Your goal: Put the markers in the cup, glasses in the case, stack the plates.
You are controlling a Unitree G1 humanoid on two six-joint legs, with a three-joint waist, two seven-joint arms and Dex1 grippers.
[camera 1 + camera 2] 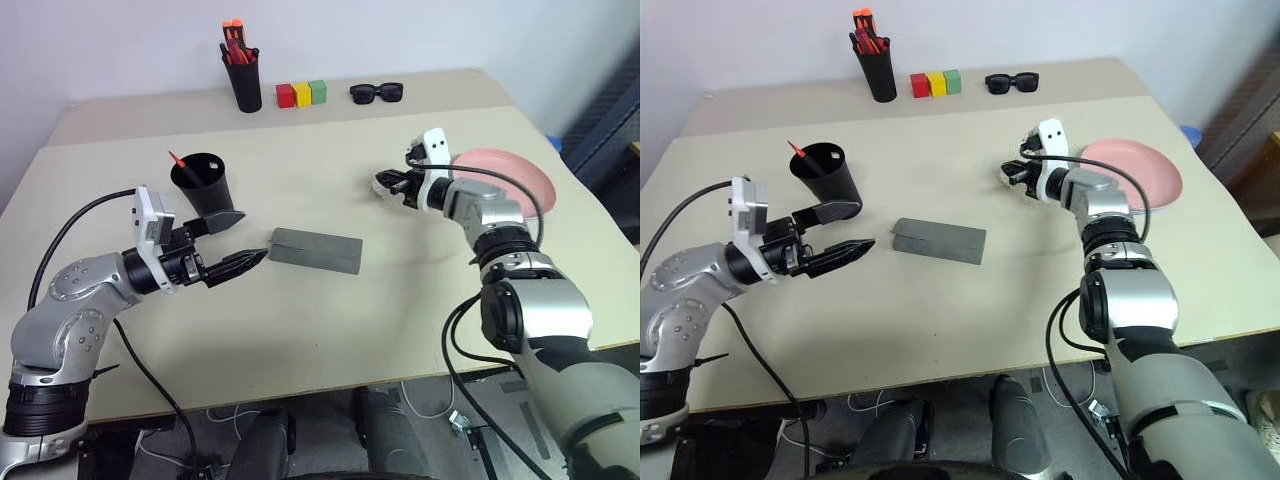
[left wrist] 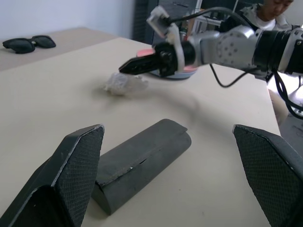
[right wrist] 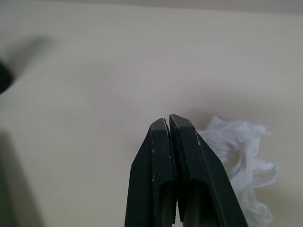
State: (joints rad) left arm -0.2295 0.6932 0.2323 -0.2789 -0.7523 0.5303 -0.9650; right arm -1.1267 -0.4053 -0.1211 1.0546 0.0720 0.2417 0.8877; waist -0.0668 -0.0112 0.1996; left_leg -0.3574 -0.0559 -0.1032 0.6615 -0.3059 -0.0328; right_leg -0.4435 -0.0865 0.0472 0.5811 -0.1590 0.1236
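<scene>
One long grey case (image 1: 315, 250), lid shut, flat on table (image 1: 300, 340).

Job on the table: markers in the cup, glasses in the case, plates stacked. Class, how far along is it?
Done: a red marker stands in the cup. The case lies shut; its contents are hidden. In hand: nothing. The right gripper is shut and empty beside a crumpled tissue; the left gripper is open. Left: one pink plate lies unstacked.
</scene>
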